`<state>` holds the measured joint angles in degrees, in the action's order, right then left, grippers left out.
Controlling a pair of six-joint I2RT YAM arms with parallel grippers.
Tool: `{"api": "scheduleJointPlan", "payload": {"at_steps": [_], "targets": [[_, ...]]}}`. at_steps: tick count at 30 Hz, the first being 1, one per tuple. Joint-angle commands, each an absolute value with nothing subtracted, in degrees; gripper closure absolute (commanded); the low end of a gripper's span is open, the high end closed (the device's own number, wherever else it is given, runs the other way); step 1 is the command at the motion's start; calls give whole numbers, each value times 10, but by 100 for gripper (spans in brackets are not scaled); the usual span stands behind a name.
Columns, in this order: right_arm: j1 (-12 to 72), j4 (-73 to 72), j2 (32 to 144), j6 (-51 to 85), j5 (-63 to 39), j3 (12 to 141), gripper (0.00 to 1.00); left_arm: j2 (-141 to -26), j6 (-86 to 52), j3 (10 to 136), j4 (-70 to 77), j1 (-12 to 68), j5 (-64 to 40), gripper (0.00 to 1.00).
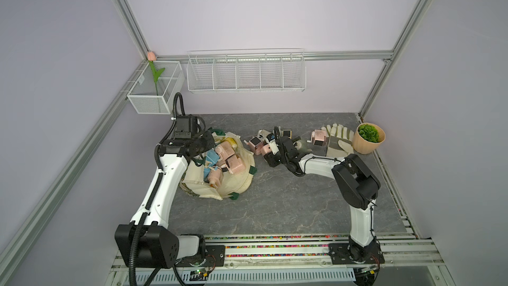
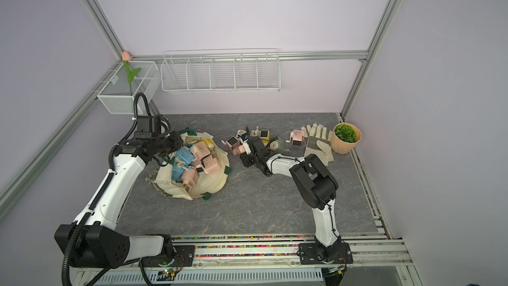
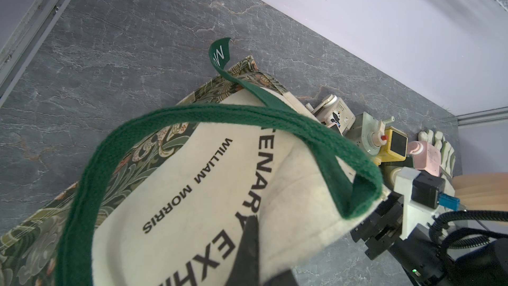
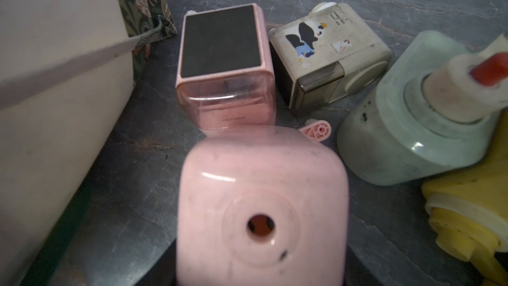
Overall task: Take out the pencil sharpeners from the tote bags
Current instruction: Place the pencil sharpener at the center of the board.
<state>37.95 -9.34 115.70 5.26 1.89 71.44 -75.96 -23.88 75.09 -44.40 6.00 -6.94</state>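
We are pinching the rim of the cream canvas tote bag with dark green handles and a floral band (image 1: 237,184) in the left gripper (image 1: 203,156). Its jaws are closed tight on the cloth beside one handle loop. In the left wrist view one dark finger (image 3: 250,243) is pressing against the printed canvas. The bag is lying slumped on the grey marbled tabletop (image 1: 288,196) with its mouth open upward. A heap of boxy pastel pencil sharpeners (image 1: 226,159), mostly pink and blue, is sitting inside it, just beside that gripper.

We are gripping a rounded pink plastic sharpener with a pencil hole (image 4: 262,210) in the right gripper (image 2: 245,152), whose jaws are standing partway apart around its body, low over the table and clear of the bag. Just beyond it, outside the bag, four more are lying crowded together: a pink sharpener with a dark square window (image 4: 222,64), a cream one with a panda sticker (image 4: 324,59), a pale green rounded one (image 4: 398,138) and a yellow one (image 4: 464,232). Another pink sharpener (image 1: 319,138) is standing apart from that cluster, touching the pale work gloves (image 1: 341,140), which are lying beside the tan pot of green plant (image 1: 367,144).
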Motion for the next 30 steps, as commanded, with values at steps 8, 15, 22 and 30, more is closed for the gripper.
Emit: {"api": "scheduleJointPlan", "payload": {"at_steps": [8, 15, 22, 30], "targets": [[377, -117, 1200, 66, 3, 764, 46, -751, -243, 746, -456, 56, -66, 100], [376, -113, 1185, 64, -5, 756, 19, -752, -243, 747, -457, 56, -67, 100], [380, -109, 1124, 57, -3, 716, 7, -751, -243, 746, -456, 56, -68, 100], [410, -113, 986, 44, -21, 640, 8, -748, -243, 745, -455, 55, -68, 100]]}}
